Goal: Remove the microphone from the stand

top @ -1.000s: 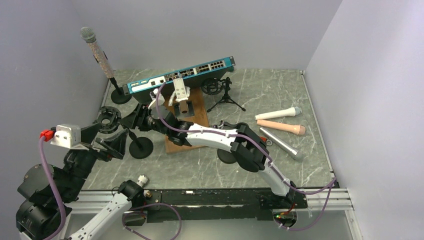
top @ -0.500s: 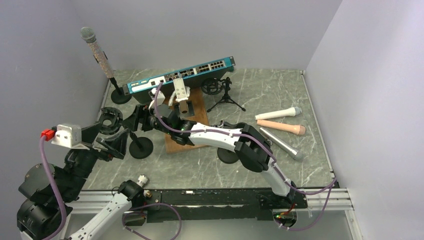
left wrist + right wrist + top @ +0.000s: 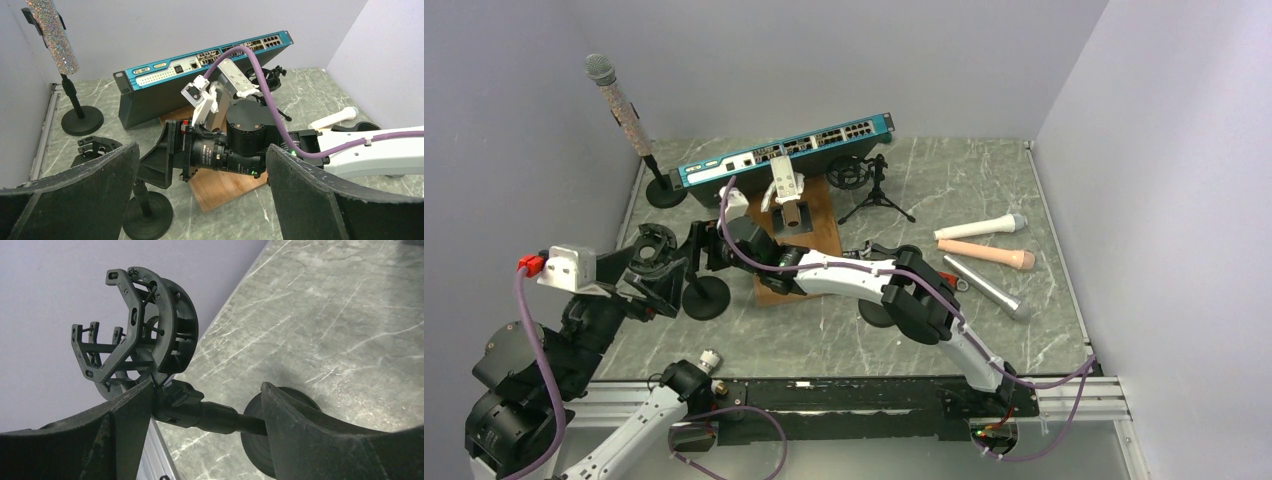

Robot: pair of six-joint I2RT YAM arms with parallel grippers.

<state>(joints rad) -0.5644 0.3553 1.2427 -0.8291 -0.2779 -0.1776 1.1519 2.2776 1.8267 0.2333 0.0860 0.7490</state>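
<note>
A glittery silver microphone (image 3: 621, 105) sits tilted in the clip of a black stand (image 3: 665, 192) at the far left; it also shows in the left wrist view (image 3: 52, 35). A second black stand (image 3: 706, 296) carries an empty shock mount (image 3: 140, 335). My right gripper (image 3: 699, 248) is open, and its jaws (image 3: 205, 395) are in front of this second stand's pole just under the mount. My left gripper (image 3: 646, 280) is open and empty; in its own view (image 3: 202, 150) it hovers over the near left, looking at the right wrist.
A blue network switch (image 3: 784, 150) leans at the back. A wooden board (image 3: 799, 250) lies under the right arm. A small tripod mount (image 3: 869, 180) stands behind it. White (image 3: 981, 227), peach (image 3: 986, 254) and silver (image 3: 986, 286) microphones lie at right.
My right gripper has opened wider by the near stand's pole. The shock mount has shifted a little to the right. My left arm has edged to the right.
</note>
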